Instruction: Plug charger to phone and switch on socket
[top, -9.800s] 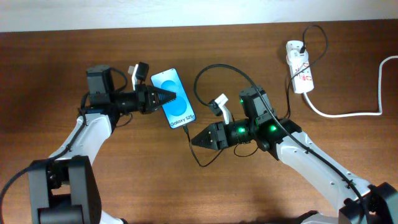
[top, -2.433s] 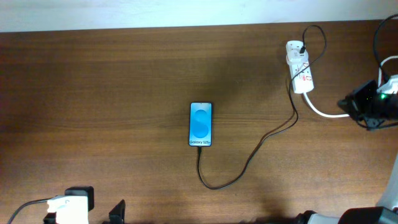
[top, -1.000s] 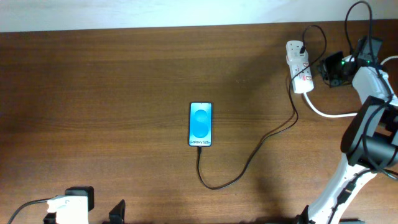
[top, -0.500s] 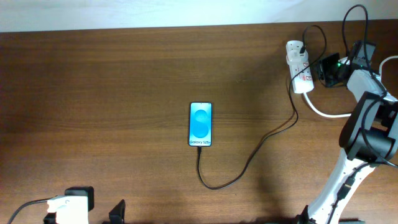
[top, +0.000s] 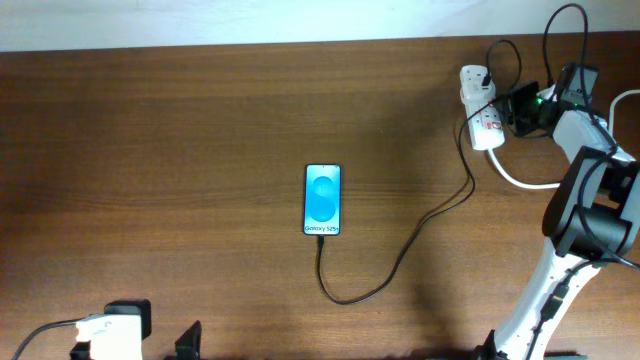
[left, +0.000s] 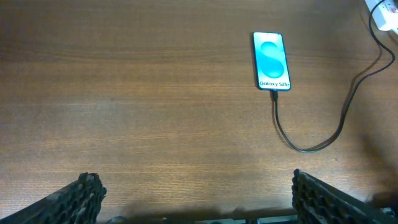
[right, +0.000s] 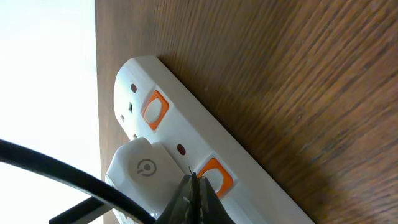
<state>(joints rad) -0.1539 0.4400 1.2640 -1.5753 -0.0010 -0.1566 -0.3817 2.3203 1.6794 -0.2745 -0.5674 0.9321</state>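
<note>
The phone (top: 322, 200) lies flat mid-table, its blue screen up, and shows too in the left wrist view (left: 272, 60). The charger (top: 350, 300), a thin black cable, sits in the phone's near end, loops right and runs up to the socket (top: 487, 135) at the back right. My right gripper (top: 508, 110) is shut at the socket's right side. In the right wrist view its closed tips (right: 193, 180) touch the edge of an orange switch (right: 216, 174) on the socket (right: 261, 180). My left gripper (left: 200, 199) stands open, far from the phone, at the table's near edge.
A white plug adapter (right: 140, 171) sits in the socket beside the switch, with a black cable (right: 62, 174) crossing in front. A second orange switch (right: 155, 109) lies farther along. A thick white cord (top: 540, 185) leaves the socket toward the right edge.
My right gripper has moved right and back, from near the phone to the socket. The phone, the charger and the left arm have moved too.
</note>
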